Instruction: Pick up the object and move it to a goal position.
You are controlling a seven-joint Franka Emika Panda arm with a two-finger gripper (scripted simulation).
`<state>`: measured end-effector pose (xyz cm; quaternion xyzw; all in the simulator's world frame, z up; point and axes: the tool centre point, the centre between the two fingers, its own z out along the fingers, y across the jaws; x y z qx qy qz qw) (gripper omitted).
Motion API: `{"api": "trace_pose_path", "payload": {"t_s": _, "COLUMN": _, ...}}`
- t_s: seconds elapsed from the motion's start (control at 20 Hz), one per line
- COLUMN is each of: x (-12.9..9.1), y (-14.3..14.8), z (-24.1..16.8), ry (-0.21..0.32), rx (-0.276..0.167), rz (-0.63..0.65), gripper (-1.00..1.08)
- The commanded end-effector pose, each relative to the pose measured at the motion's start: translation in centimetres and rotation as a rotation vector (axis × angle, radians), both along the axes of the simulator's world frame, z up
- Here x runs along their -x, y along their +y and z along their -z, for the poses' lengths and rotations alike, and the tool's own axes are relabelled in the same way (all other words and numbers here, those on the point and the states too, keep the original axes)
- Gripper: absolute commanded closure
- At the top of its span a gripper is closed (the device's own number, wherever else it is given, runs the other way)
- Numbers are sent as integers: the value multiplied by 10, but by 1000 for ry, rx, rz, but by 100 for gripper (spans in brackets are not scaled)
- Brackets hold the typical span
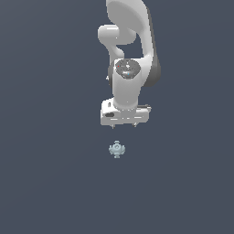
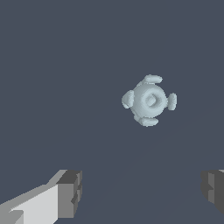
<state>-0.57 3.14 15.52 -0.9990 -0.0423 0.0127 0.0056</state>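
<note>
The object [image 1: 117,149] is a tiny pale blue-grey roundish item with small knobs around it, lying on the dark grey floor. It also shows in the wrist view [image 2: 149,100]. My gripper [image 1: 124,126] hangs above the floor, a short way beyond the object in the exterior view, and does not touch it. Only the fingertip stubs show under the white hand there. In the wrist view the gripper [image 2: 142,192] is open, its two fingers [image 2: 70,192] wide apart and empty, with the object ahead of the gap.
The white arm [image 1: 130,50] rises behind the gripper in the exterior view. The flat dark grey floor [image 1: 45,183] fills both views. No goal marker shows.
</note>
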Motion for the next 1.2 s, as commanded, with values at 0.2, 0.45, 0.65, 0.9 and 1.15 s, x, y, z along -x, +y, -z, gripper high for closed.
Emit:
{"api": "trace_pose_path", "payload": {"t_s": 0.2, "x": 0, "y": -1, "z": 0, "ry": 1, "rx": 3, "rz": -10, "gripper": -92}}
{"api": "trace_pose_path", "payload": {"t_s": 0.45, "x": 2, "y": -6, "z": 1, "ry": 4, "rx": 12, "rz": -35, "gripper": -92}}
{"api": "trace_pose_path", "payload": {"t_s": 0.65, "x": 3, "y": -7, "z": 0, "ry": 6, "rx": 15, "rz": -35, "gripper": -92}}
{"api": "trace_pose_path", "payload": {"t_s": 0.9, "x": 1, "y": -7, "z": 1, "ry": 5, "rx": 14, "rz": -46, "gripper": -92}}
{"api": "trace_pose_path", "payload": {"t_s": 1.15, "x": -4, "y": -9, "z": 6, "ry": 3, "rx": 14, "rz": -91, "gripper": -92}}
